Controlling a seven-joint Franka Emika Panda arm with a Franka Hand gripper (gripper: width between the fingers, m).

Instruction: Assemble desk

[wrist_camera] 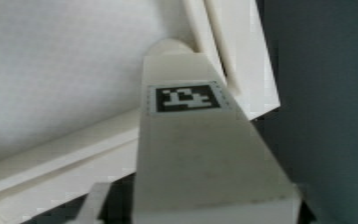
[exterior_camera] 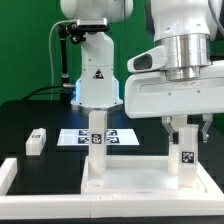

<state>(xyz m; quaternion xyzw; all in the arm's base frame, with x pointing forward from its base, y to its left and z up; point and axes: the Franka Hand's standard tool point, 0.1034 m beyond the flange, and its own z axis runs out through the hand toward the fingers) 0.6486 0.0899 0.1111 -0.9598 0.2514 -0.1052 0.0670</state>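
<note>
Desk tabletop (exterior_camera: 130, 178) carries two standing legs (exterior_camera: 97, 140). Gripper (exterior_camera: 187, 135) clenches a third leg (wrist_camera: 194, 140) at its corner. Next comes twisting it tight, I judge.

A robotics lab: beyond the gripper (exterior_camera: 187, 128) a white robot base (exterior_camera: 96, 75) stands on a black table (exterior_camera: 30, 115) by the marker board (exterior_camera: 112, 136)

Room over the tabletop (exterior_camera: 135, 178) is narrowed by three upright legs: two (exterior_camera: 97, 140) at its far edge, another (exterior_camera: 186, 158) at the exterior view's right, gripped by the end effector (exterior_camera: 186, 128). Open surface (exterior_camera: 30, 115) is interrupted by a loose leg (exterior_camera: 36, 141).
</note>
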